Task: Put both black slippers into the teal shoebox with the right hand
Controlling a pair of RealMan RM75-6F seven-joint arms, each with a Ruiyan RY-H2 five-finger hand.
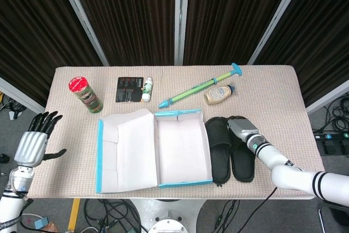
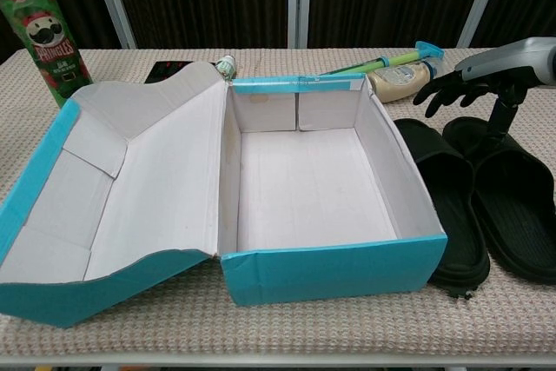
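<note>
The robot's right hand (image 2: 486, 76) hovers empty, fingers spread, over the two black rubber slippers (image 1: 232, 148) beside the open teal cardboard shoebox (image 2: 330, 268).

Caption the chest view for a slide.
Right hand hovers open above two black slippers beside the empty, open teal shoebox.

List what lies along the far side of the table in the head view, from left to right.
Chips can → black card → small white bottle → green and teal pump → squeeze bottle.
</note>
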